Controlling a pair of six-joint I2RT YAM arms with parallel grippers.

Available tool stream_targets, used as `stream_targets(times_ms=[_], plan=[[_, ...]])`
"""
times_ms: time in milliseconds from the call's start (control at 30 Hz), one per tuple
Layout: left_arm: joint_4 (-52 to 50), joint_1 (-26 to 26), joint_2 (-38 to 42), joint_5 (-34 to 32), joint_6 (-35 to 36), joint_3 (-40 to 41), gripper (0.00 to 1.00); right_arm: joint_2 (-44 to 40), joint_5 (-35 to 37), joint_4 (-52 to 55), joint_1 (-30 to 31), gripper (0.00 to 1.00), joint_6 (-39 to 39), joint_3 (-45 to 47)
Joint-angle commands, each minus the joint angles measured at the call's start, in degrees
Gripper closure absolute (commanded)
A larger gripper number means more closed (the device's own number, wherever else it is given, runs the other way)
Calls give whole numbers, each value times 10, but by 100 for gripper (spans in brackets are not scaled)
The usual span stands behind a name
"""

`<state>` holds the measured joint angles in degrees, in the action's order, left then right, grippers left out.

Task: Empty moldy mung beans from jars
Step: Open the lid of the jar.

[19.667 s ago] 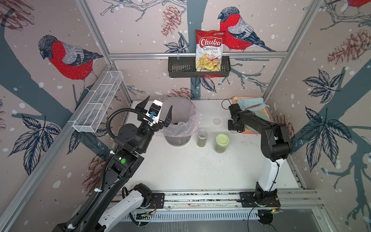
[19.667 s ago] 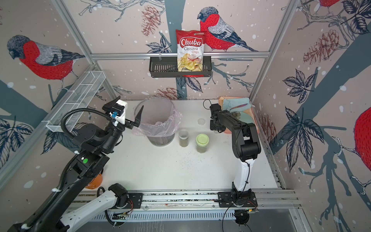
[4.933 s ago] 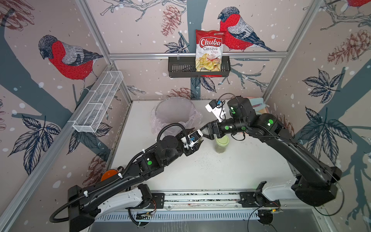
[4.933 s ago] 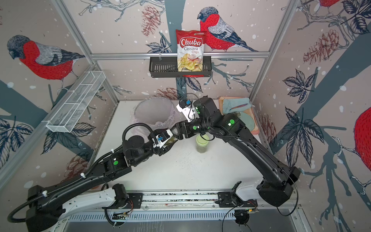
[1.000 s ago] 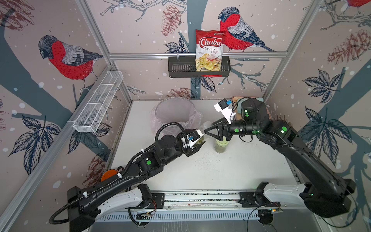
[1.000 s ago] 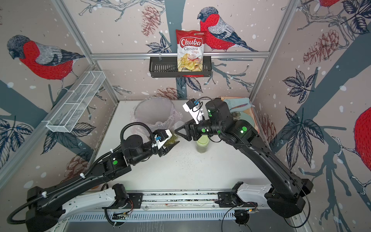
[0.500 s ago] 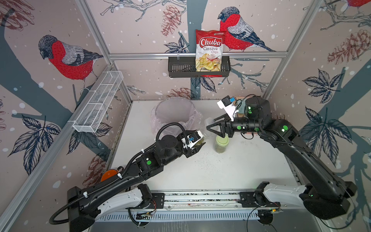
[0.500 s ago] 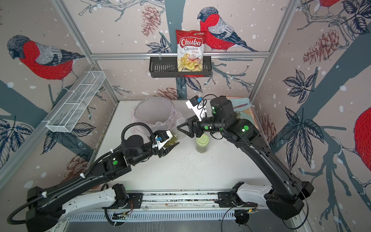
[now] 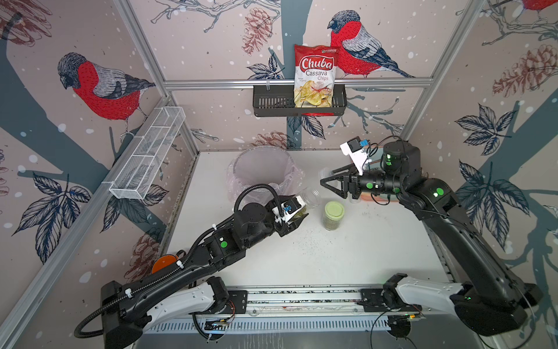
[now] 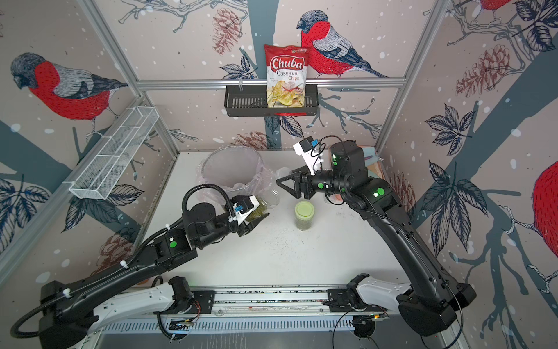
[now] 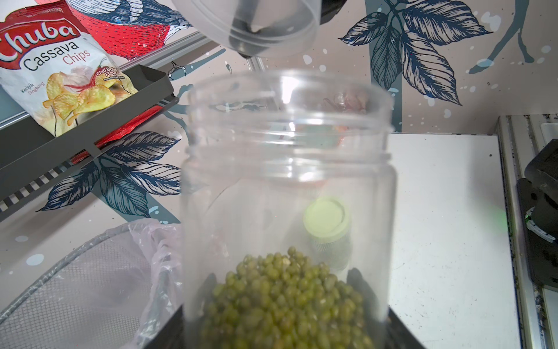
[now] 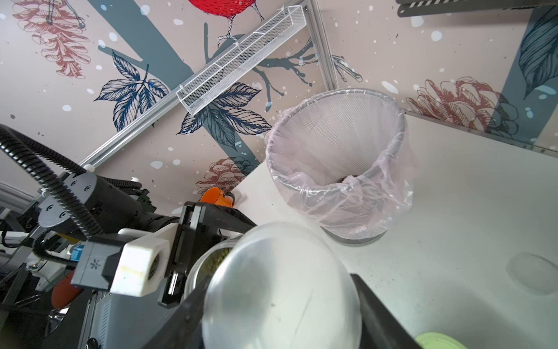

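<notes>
Progress is slight: left gripper (image 9: pixel 299 214) clamps the uncapped jar (image 11: pixel 287 181) with mung beans (image 11: pixel 287 302) inside, right gripper (image 9: pixel 329 185) pinches its clear lid (image 12: pixel 280 287), green-lidded jar (image 9: pixel 332 214) seemingly unopened.

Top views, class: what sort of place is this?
Likely a robot test cell, not a home: wallpapered panels in an aluminium frame, left arm and right arm on a base rail, a lined bin.

- Open jar (image 11: pixel 287 196): base cropped by the left wrist frame edge
- Clear lid (image 12: pixel 280 290): blurred, partly cropped in the right wrist view
- Orange object (image 9: pixel 161 264): off the table's (image 9: pixel 332 260) 8 o'clock edge, mostly hidden behind the left arm (image 9: pixel 223 244), type indeterminate
</notes>
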<state>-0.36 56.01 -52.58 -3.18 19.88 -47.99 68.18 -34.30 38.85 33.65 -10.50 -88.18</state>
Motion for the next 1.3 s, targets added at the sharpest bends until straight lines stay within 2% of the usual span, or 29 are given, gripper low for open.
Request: stream_targets(times_ms=[0,700,1100,1267], plan=[[38,-1,5,-5,5,-3,86,-1,-28,-37,-12,35,-4,3],[35,-1,10,1,8,-2,87,-8,-50,-42,-31,36,-4,1],[33,-1,11,7,4,-1,87,-10,-28,-58,-36,36,-5,5],[35,-1,12,9,3,0,87,-7,-24,-74,-61,37,-10,9]])
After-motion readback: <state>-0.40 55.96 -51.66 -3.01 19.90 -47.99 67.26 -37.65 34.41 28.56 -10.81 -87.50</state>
